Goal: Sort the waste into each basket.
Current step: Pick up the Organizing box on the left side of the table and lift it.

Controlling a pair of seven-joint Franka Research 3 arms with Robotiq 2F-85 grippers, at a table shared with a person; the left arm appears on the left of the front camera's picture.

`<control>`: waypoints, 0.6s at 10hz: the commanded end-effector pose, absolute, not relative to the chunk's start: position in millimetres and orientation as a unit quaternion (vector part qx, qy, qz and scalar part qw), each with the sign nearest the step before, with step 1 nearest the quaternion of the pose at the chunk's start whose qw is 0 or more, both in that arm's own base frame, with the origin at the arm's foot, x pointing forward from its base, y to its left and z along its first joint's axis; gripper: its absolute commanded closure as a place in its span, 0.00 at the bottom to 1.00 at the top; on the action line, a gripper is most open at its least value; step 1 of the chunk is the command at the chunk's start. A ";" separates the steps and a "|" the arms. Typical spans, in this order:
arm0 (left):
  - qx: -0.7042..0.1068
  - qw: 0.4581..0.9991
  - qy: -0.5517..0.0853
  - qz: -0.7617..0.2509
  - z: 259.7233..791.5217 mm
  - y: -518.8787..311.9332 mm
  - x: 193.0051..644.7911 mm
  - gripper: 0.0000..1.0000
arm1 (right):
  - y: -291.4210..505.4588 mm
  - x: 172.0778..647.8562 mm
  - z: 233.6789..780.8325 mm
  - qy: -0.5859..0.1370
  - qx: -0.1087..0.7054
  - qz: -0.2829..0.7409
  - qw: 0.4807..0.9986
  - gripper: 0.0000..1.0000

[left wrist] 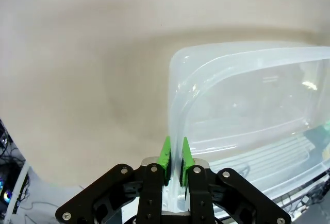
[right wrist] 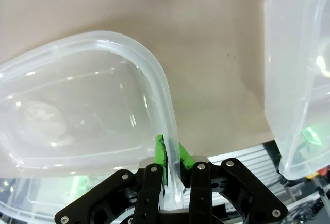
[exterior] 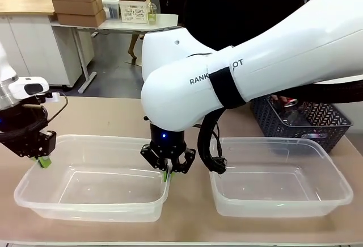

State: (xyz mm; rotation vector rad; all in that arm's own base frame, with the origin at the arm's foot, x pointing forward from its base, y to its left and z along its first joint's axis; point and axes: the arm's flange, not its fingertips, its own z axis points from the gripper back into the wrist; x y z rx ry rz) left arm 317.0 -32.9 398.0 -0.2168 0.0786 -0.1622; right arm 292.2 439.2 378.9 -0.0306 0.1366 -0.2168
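Beige table [exterior: 113, 116], end effectors [left wrist: 174, 156] [right wrist: 170, 154] clamping tub [exterior: 91, 206] rim

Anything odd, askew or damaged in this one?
Nothing spilled or damaged. What stands out: the left gripper and right gripper each pinch the rim of the same clear tub, at opposite ends. Both it and the other tub hold no waste.

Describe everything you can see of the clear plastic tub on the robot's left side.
The left clear tub is a see-through plastic rectangle with rounded corners and a rolled rim, and it looks empty. It sits upright on the tan table, apart from the second clear tub on its right. The left pincer is shut on the rim at its left end, and the right pincer is shut on the rim at its right end.
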 end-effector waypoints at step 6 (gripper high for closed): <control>-0.150 0.986 -0.071 -0.022 557.0 -61.8 310.0 1.00 | 359.8 273.3 510.6 0.050 -0.033 0.017 0.998 1.00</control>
